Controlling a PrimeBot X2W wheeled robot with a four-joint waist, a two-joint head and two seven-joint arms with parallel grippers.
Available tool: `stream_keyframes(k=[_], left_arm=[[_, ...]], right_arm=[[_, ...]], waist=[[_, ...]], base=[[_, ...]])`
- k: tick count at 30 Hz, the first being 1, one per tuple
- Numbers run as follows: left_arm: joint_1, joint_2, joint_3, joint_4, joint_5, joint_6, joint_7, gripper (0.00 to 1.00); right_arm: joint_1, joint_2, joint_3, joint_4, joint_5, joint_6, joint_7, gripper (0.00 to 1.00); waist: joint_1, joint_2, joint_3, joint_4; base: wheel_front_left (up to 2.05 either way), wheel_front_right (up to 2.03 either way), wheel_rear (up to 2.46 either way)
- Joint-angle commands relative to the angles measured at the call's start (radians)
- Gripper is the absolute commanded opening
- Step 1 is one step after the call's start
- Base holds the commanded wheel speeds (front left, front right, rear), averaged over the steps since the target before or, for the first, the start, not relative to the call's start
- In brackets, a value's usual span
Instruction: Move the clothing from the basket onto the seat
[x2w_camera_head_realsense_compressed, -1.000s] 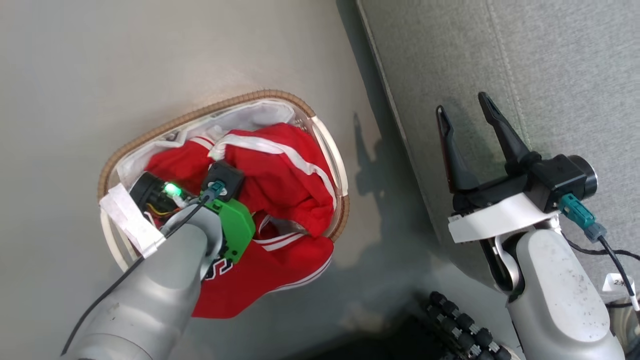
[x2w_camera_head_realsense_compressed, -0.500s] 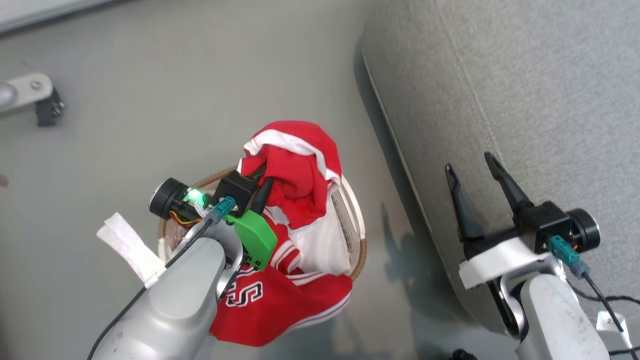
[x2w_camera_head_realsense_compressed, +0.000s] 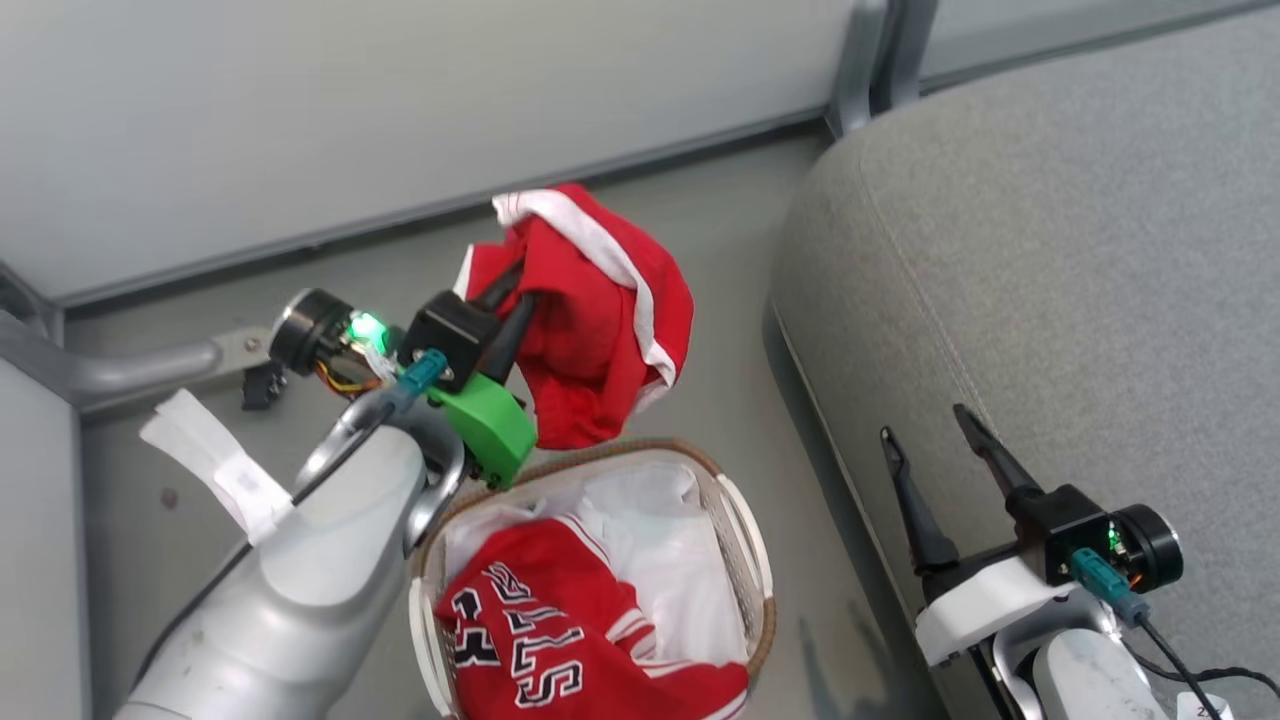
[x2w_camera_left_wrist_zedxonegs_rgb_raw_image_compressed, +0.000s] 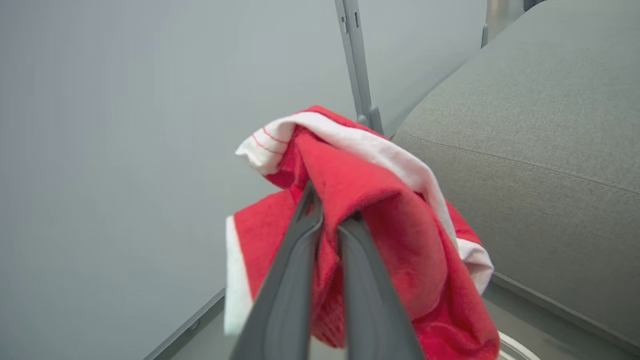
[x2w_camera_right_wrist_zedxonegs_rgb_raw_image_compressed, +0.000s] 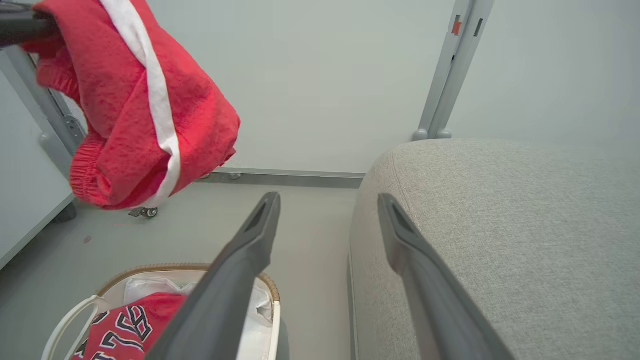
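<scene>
Holding the trimmed red piece (x2w_camera_head_realsense_compressed: 590, 310) aloft, clamped in the left jaws, clear above the basket (x2w_camera_head_realsense_compressed: 745, 530) and short of the seat (x2w_camera_head_realsense_compressed: 1050, 250). Leaving the jersey (x2w_camera_head_realsense_compressed: 560, 640) inside. Risking a loose fold slipping out and dropping to the floor (x2w_camera_head_realsense_compressed: 730, 330) mid-swing. Holding the right jaws spread wide and empty by the seat edge, possibly crowding the path.

red trimmed garment (x2w_camera_head_realsense_compressed: 590, 330) aloft, lettered jersey (x2w_camera_head_realsense_compressed: 545, 640) in basket (x2w_camera_head_realsense_compressed: 670, 447)
</scene>
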Motion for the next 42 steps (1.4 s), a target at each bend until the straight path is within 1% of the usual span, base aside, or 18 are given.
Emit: stream_keyframes(k=[1, 7, 12, 18, 25, 29, 34, 37, 42], left_arm=[[-0.017, 0.015, -0.004, -0.011, 0.005, -0.002, 0.010, 0.00], [-0.082, 0.039, -0.018, -0.058, -0.014, -0.007, 0.051, 0.00], [-0.124, 0.038, -0.037, -0.087, -0.026, -0.007, 0.078, 0.00], [-0.171, 0.015, -0.080, -0.117, -0.017, -0.008, 0.101, 0.00], [-0.189, -0.013, -0.117, -0.141, -0.039, -0.009, 0.112, 0.00], [-0.181, -0.020, -0.134, -0.157, -0.043, -0.009, 0.109, 0.00], [-0.156, -0.022, -0.153, -0.189, -0.050, -0.009, 0.103, 0.00], [-0.147, -0.023, -0.159, -0.207, -0.060, -0.009, 0.100, 0.00], [-0.136, -0.028, -0.176, -0.235, -0.069, -0.008, 0.095, 0.00]], right_arm=[[0.019, -0.004, 0.008, 0.004, -0.005, 0.000, -0.005, 1.00], [-0.006, -0.004, 0.061, 0.008, 0.011, 0.000, -0.005, 1.00], [-0.070, -0.004, 0.123, 0.019, 0.046, 0.000, -0.005, 1.00], [-0.155, -0.004, 0.193, 0.038, 0.089, 0.000, -0.005, 1.00], [-0.217, -0.004, 0.248, 0.054, 0.132, 0.000, -0.005, 1.00], [-0.233, -0.004, 0.242, 0.066, 0.133, 0.000, -0.005, 1.00], [-0.260, -0.004, 0.209, 0.103, 0.103, 0.000, -0.005, 1.00], [-0.277, -0.004, 0.187, 0.146, 0.091, 0.000, -0.005, 1.00], [-0.318, -0.004, 0.180, 0.226, 0.115, 0.000, -0.005, 1.00]], waist=[[0.0001, 0.0000, -0.130, 0.048], [0.0001, 0.0000, -0.172, 0.057], [0.0001, 0.0000, -0.185, 0.065], [0.0001, 0.0000, -0.191, 0.094], [0.0001, 0.0000, -0.201, 0.133], [0.0001, 0.0000, -0.206, 0.152], [0.0001, 0.0000, -0.207, 0.175], [0.0001, 0.0000, -0.208, 0.186], [0.0001, 0.0000, -0.210, 0.200]], base=[[0.00, 0.00, 0.00], [0.00, 0.00, 0.00], [0.00, 0.00, 0.00], [0.00, 0.00, 0.00], [0.00, 0.00, 0.00], [0.00, 0.00, 0.00], [0.00, 0.00, 0.00], [0.00, 0.00, 0.00], [0.00, 0.00, 0.00]])
